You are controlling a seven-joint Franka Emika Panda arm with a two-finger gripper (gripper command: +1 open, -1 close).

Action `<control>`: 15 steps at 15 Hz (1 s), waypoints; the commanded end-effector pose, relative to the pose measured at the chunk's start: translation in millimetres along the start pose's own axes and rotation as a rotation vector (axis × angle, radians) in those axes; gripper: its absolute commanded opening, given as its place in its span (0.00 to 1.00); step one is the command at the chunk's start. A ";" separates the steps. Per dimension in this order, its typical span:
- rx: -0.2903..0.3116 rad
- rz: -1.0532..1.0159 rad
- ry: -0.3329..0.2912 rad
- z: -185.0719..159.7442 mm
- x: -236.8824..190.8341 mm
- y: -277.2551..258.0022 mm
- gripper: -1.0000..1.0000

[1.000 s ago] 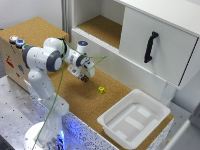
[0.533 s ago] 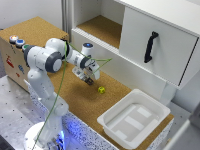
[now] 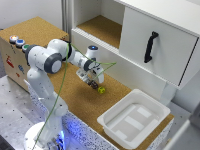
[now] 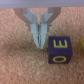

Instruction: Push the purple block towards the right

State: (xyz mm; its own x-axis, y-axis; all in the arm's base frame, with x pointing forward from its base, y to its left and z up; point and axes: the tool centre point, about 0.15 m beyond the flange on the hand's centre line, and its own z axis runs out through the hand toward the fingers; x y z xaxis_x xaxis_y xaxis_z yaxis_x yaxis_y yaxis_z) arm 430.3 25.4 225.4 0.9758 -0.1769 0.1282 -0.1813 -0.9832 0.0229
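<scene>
cork tabletop (image 3: 75, 102), white cabinet (image 3: 150, 40), white tray (image 3: 131, 120)

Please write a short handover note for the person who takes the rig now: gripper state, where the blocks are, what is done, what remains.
Gripper: fingers together, holding nothing, tips down at the cork surface.
Purple block: on the cork right beside the fingertips; contact cannot be confirmed. In the exterior view the gripper hides most of it.
Yellow-green block: just past the purple block, on the exterior view's right.
White tray: further to the exterior view's right.
Done: gripper positioned next to the block.
Left: the push to the right.
</scene>
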 end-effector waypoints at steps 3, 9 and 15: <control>-0.115 0.029 0.075 -64.3 -22.9 10.8 1.00; -0.130 0.050 0.021 -32.0 -19.3 44.5 1.00; -0.068 0.022 -0.017 17.9 -15.7 41.6 1.00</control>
State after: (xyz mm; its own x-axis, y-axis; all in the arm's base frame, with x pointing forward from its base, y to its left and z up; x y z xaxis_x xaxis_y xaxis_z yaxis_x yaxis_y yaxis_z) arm 390.7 -6.8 252.9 0.9665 -0.2209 0.1308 -0.2343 -0.9672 0.0980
